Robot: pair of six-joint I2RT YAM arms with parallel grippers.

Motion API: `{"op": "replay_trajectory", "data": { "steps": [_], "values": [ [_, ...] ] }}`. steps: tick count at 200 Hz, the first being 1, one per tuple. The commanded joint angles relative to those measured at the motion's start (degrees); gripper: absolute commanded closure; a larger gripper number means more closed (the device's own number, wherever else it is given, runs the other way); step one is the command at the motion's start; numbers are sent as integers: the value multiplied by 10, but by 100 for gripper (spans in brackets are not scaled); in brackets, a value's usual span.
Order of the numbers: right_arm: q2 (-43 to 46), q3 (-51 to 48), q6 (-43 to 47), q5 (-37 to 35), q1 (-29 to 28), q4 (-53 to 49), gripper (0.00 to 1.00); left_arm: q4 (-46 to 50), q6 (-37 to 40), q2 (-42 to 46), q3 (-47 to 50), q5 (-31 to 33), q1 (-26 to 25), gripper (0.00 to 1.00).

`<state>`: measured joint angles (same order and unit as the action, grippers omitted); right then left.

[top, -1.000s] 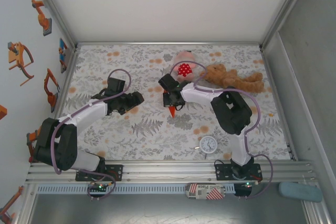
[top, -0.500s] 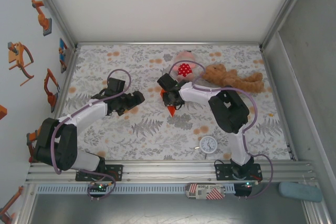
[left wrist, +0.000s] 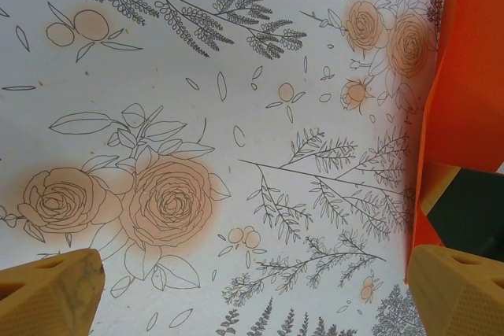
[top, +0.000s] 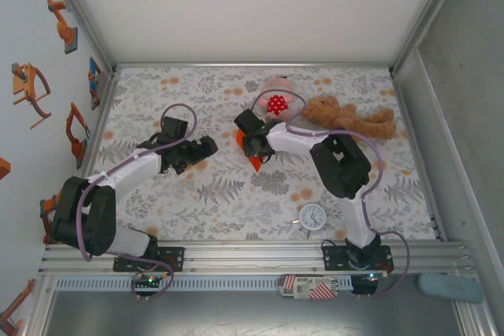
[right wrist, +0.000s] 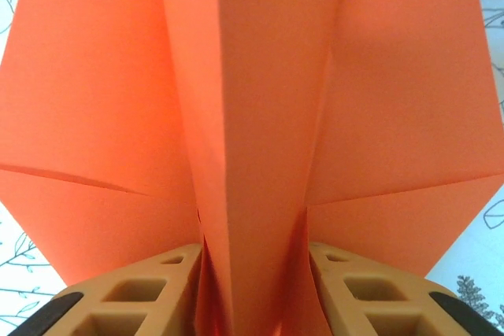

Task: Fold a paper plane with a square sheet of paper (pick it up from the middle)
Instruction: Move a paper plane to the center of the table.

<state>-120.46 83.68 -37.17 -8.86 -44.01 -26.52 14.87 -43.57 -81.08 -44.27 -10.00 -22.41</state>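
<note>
Paper plane [right wrist: 236,116] rests on counter [top: 236,210] just nearside of spotted plush toy [top: 276,100], keel between fingers [right wrist: 142,297] of right hand [top: 253,145], grip impossible to judge; left hand [left wrist: 252,297] spread wide, empty. Folds could spring apart if the right hand drags clear.

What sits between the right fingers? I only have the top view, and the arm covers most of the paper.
Observer: In the right wrist view, the plane's centre fold stands between the right fingers, with a wing spread to each side.
Operator: Are they clamped on it?
Observer: The fold fills the gap between them. I cannot tell whether they press it.
Operator: And the left fingers?
Observer: In the left wrist view, the left fingers stand wide apart over bare cloth, holding nothing. Orange paper shows at the edge of that view.
</note>
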Motion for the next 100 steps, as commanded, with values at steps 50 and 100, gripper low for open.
{"op": "replay_trajectory", "data": {
  "steps": [50,100],
  "values": [
    [-72,33,13,-36,3,-28,65,14,13,-8,3,6,3,0],
    [-67,41,-4,-36,3,-33,68,12,12,-10,2,3,3,1]
  ]
}}
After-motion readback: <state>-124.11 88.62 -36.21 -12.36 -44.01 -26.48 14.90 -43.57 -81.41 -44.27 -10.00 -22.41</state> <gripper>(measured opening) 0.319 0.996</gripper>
